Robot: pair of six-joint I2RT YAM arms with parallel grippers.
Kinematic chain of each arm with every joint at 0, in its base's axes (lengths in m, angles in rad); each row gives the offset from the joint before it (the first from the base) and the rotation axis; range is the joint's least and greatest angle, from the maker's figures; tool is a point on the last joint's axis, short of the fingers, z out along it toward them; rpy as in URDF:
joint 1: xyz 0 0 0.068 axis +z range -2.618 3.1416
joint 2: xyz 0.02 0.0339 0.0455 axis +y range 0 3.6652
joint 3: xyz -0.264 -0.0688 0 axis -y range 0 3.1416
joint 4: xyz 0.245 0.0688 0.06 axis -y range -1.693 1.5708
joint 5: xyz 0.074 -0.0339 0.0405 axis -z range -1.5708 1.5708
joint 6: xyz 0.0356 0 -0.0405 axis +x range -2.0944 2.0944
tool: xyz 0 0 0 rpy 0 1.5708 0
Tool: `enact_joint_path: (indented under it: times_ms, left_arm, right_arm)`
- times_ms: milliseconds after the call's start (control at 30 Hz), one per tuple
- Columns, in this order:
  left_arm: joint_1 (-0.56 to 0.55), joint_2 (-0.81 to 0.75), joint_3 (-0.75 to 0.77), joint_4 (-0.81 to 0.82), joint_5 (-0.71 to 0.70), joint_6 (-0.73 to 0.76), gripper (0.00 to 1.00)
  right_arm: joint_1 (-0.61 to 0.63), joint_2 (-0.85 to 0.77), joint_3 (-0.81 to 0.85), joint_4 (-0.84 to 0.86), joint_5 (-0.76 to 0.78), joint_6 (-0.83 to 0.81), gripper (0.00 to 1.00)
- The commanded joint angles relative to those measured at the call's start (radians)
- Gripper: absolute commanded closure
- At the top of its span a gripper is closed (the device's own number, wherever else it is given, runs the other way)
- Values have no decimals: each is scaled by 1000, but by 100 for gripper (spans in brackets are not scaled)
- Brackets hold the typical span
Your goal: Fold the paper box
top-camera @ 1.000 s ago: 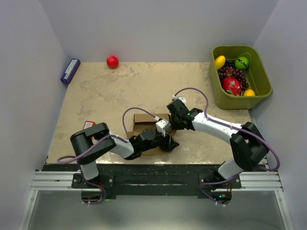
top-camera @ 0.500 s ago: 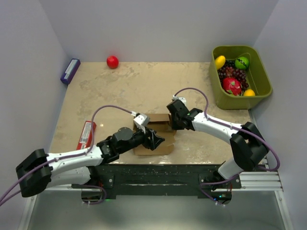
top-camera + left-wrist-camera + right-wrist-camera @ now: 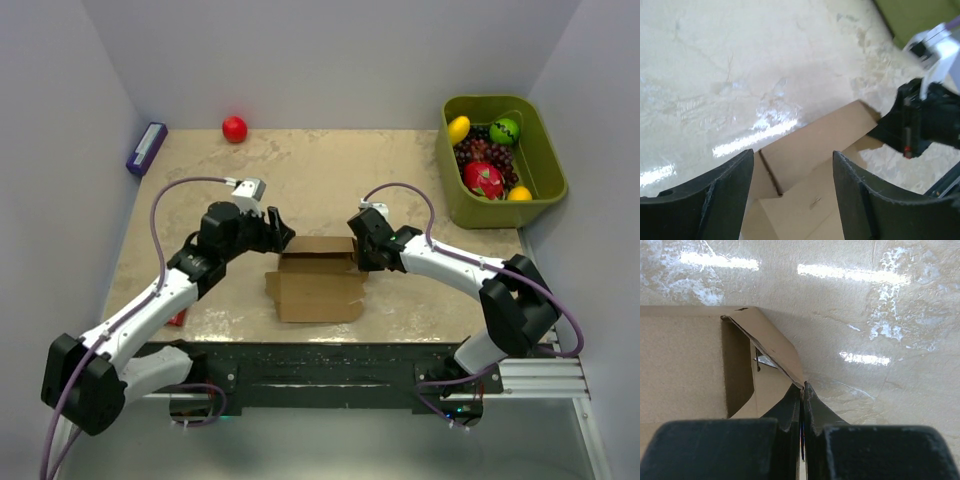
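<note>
The paper box (image 3: 318, 282) is a brown cardboard sheet lying partly folded on the table, with its back panel raised. My right gripper (image 3: 359, 254) is at the box's right back corner. In the right wrist view its fingers (image 3: 802, 392) are shut on the corner of a slanting side flap of the box (image 3: 687, 365). My left gripper (image 3: 276, 236) is open at the box's left back corner, just above it. In the left wrist view (image 3: 792, 195) the cardboard (image 3: 815, 145) shows between and beyond the spread fingers, and the right gripper (image 3: 920, 122) is at its far end.
A green bin (image 3: 545, 195) of fruit stands at the back right. A red ball (image 3: 234, 128) and a small purple box (image 3: 147, 148) are at the back left. A flat red box (image 3: 177, 318) peeks out under the left arm.
My left arm has swung from the box's front side out to the left and back, leaving the cardboard. Its gripper is now at the left back corner. The right gripper has held still.
</note>
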Motion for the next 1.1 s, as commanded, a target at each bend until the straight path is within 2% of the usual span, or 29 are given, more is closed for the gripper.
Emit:
enact_joint_path:
  times_ms: [0, 167, 300, 600, 767, 1067]
  left_arm:
    - [49, 85, 29, -87, 145, 53, 33]
    - [74, 142, -5, -52, 217, 51, 34]
    - [89, 188, -26, -10, 256, 40, 44]
    - [104, 265, 0, -17, 320, 93, 53]
    - [104, 306, 21, -17, 348, 123, 58]
    - [104, 328, 11, 16, 388, 120, 60]
  right_arm:
    - [0, -21, -10, -58, 37, -17, 100]
    - [0, -22, -8, -53, 34, -15, 100]
    - [0, -25, -7, -49, 34, -14, 100]
    - [8, -16, 71, -78, 16, -11, 100]
    - [43, 4, 134, -78, 6, 19, 100]
    - [148, 100, 206, -55, 14, 115, 100]
